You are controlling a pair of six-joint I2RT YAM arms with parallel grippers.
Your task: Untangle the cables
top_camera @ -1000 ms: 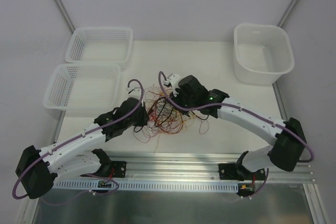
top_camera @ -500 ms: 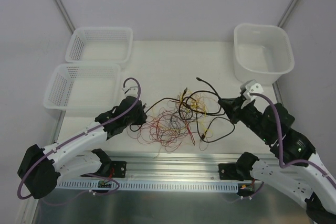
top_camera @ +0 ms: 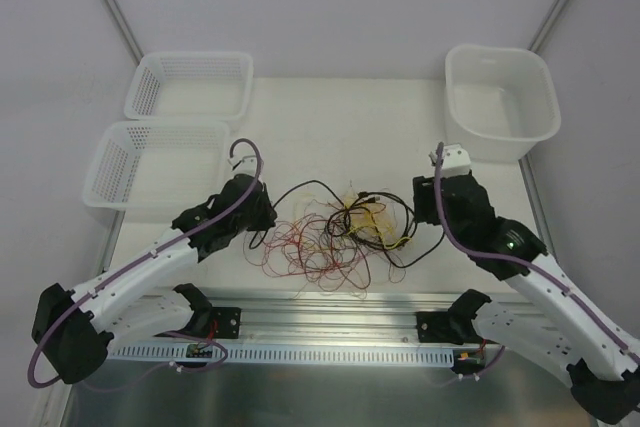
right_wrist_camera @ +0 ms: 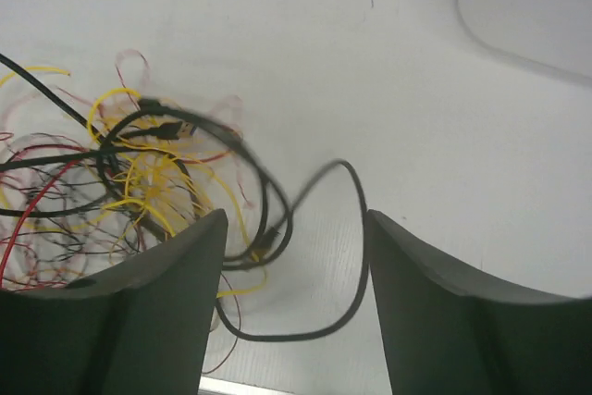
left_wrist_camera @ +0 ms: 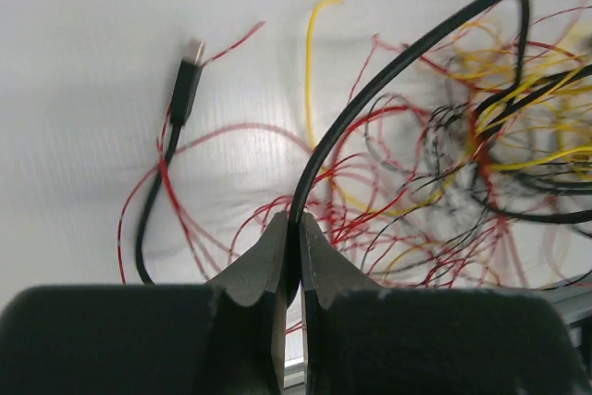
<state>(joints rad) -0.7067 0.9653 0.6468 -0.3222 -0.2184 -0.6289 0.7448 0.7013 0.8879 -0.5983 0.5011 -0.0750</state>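
The cables [top_camera: 330,232] lie as a loose tangle of red, yellow and black wires in the middle of the white table. My left gripper [top_camera: 266,217] sits at the tangle's left edge. In the left wrist view this gripper [left_wrist_camera: 298,221] is shut on a black cable [left_wrist_camera: 398,67] that arcs up and to the right. A black plug [left_wrist_camera: 190,71] lies on the table to the left. My right gripper [top_camera: 428,197] hovers at the tangle's right edge. In the right wrist view it [right_wrist_camera: 296,228] stands open and empty, above a black cable loop [right_wrist_camera: 356,228] on the table.
Two white mesh baskets [top_camera: 190,85] [top_camera: 160,162] stand at the back left. A white tub [top_camera: 500,102] stands at the back right. An aluminium rail [top_camera: 330,312] runs along the near edge between the arm bases.
My right arm drew back from over the tangle to its right side, pulling black cable out, then its jaws opened and let it drop. The left gripper stayed shut.
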